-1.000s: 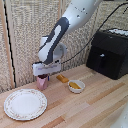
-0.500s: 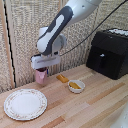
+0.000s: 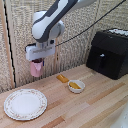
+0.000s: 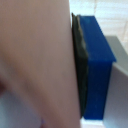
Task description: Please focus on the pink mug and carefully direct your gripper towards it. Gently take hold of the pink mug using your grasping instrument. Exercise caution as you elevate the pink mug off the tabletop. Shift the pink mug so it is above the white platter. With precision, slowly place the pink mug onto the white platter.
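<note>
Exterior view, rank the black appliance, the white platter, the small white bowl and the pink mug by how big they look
1. black appliance
2. white platter
3. pink mug, held up in the gripper, and small white bowl: they look alike, and their distance from the camera is unsure, so unranked.

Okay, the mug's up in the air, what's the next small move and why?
Probably carry it toward the exterior view's left and nearer the camera: the hand holds the pink mug clear of the table, while the white platter lies below, off to that side.

Arm bent downward, claw [image 3: 36, 62] raised, clamped shut
</note>
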Available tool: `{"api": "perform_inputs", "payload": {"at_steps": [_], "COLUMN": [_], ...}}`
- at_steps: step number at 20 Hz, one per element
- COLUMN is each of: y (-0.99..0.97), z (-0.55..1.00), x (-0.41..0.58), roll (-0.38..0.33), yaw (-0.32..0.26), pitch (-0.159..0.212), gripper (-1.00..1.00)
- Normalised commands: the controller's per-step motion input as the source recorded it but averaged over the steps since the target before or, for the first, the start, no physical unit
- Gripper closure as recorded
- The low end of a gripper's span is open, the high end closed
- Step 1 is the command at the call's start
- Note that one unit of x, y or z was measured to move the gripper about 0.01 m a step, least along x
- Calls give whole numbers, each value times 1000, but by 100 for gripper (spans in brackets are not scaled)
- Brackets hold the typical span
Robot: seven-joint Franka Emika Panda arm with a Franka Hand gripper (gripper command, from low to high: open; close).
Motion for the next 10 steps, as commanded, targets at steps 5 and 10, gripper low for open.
{"api": "perform_inputs", "payload": {"at_steps": [5, 10], "y": [693, 598], "z": [175, -31], "x": [0, 0], "roll": [-1, -5], "yaw": [92, 120], "pitch": [89, 39], "gripper": [100, 100]}}
